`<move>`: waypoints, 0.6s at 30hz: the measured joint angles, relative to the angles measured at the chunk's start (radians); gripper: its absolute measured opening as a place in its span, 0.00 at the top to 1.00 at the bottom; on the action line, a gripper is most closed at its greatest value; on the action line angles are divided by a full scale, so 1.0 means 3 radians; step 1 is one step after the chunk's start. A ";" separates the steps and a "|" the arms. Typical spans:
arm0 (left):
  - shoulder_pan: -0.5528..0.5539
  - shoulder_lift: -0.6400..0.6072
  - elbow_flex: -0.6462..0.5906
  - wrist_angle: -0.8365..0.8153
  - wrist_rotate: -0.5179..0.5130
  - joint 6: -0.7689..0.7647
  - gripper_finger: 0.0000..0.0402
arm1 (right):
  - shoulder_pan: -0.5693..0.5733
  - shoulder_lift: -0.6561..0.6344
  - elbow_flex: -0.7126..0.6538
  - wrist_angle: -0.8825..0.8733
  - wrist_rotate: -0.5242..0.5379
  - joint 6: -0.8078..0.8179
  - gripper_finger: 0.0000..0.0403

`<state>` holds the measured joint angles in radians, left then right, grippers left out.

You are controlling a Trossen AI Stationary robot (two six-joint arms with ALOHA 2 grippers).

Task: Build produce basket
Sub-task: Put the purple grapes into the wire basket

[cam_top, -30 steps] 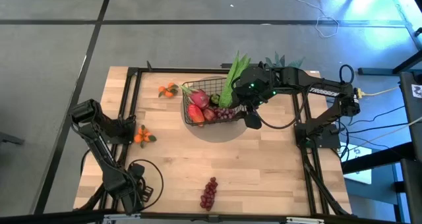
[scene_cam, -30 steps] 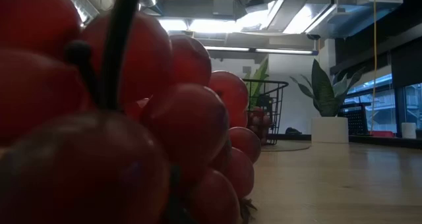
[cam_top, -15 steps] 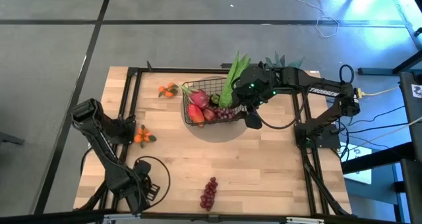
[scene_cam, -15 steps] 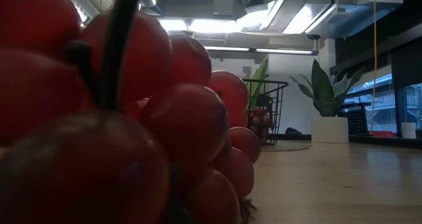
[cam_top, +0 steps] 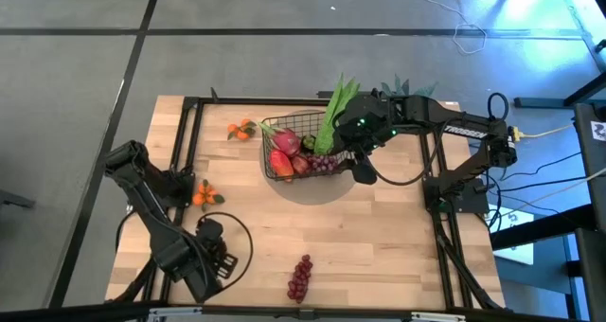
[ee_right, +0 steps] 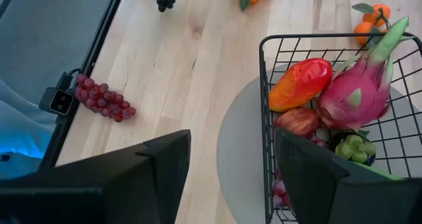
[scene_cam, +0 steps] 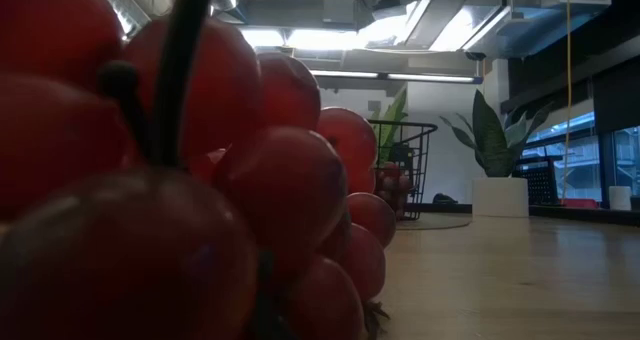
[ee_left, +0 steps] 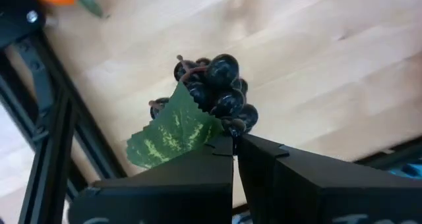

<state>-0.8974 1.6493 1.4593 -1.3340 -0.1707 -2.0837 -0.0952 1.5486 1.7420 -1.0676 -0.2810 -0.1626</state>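
Note:
The black wire basket (cam_top: 301,153) stands on a round grey mat (cam_top: 317,187) at the table's far middle. In it are a pink dragon fruit (ee_right: 359,85), a red-orange mango (ee_right: 301,84) and a green leafy stalk (cam_top: 333,114). Above its right side my right gripper (ee_right: 232,137) hovers open with nothing between its fingers. At the near left my left gripper (cam_top: 216,254) is shut on a dark grape bunch (ee_left: 221,92) with a green leaf. A red grape bunch (cam_top: 300,277) lies by the near edge. Two orange clusters (cam_top: 241,129) (cam_top: 204,196) lie on the left. My left gripper pinches the dark grape bunch at its top end, by the stem beside the leaf (ee_left: 231,130), between its two fingertips. The fingers come from above, pointing down. The bunch hangs below them, over the wooden tabletop.
A spiky potted plant (scene_cam: 495,170) in a white pot stands behind the basket at the far right. Black frame rails (cam_top: 185,142) run along the table's left and right sides. Bare wood lies between the basket and the red grapes (scene_cam: 150,180).
My left gripper has risen and gone toward the table's right edge, away from the near left corner, staying shut. The right arm and the basket have kept still.

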 joint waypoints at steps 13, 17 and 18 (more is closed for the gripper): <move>0.0373 -0.0001 0.0990 -0.0790 -0.0675 0.0904 1.00 | -0.0004 -0.0131 -0.0004 -0.0064 0.0010 -0.0016 0.49; 0.0666 -0.0001 0.1175 -0.0790 -0.0940 0.1547 1.00 | -0.0019 -0.0145 -0.0004 -0.0080 0.0170 -0.0021 0.49; 0.0750 -0.0001 0.1223 -0.0786 -0.0961 0.1737 1.00 | -0.0029 -0.0145 -0.0004 -0.0081 0.0215 -0.0014 0.49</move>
<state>-0.6723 1.6489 1.8261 -1.5700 -0.4592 -1.5626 -0.1038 1.5051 1.7409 -1.0920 -0.2164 -0.1669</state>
